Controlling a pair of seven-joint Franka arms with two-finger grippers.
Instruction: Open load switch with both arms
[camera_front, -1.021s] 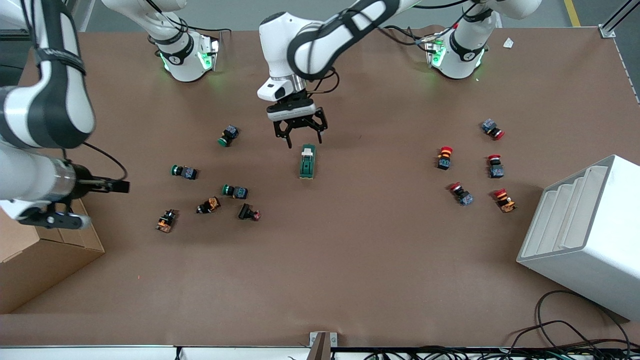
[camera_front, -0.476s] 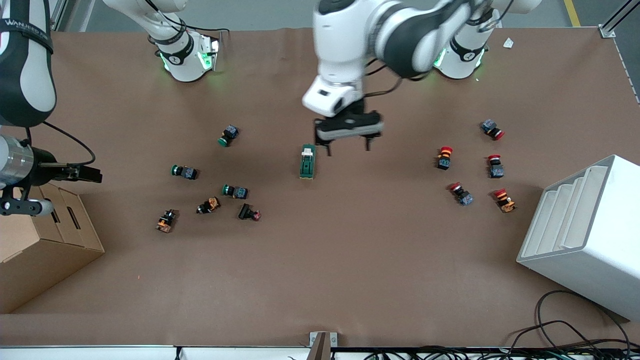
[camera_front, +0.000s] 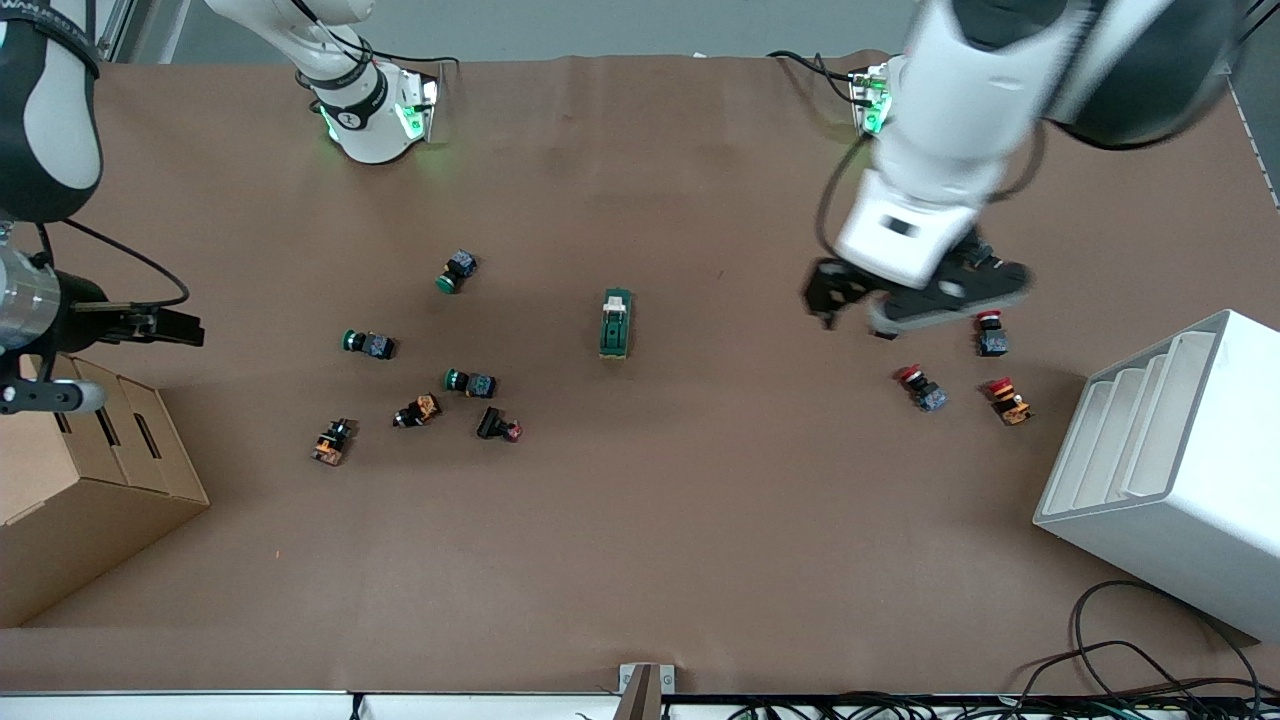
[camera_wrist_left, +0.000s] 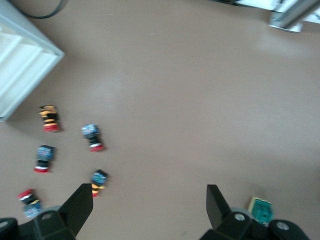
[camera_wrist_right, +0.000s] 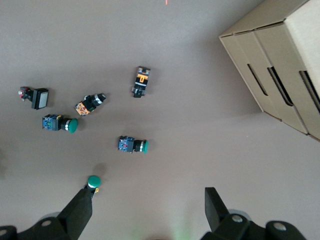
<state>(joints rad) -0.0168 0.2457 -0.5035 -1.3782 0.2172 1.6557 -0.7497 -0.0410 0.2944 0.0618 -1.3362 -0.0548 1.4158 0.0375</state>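
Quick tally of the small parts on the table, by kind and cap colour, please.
load switch: 1
green-capped push buttons: 3
red-capped push buttons: 5
orange-and-black buttons: 2
black square-faced button: 1
Total: 12

The load switch (camera_front: 615, 323), a small dark green oblong block, is laid flat on the brown table near its middle, with its long axis running from the robots' bases toward the front camera. A white lever piece is seen at the end farther from the camera. It is touched by nothing and stands apart from the push buttons.
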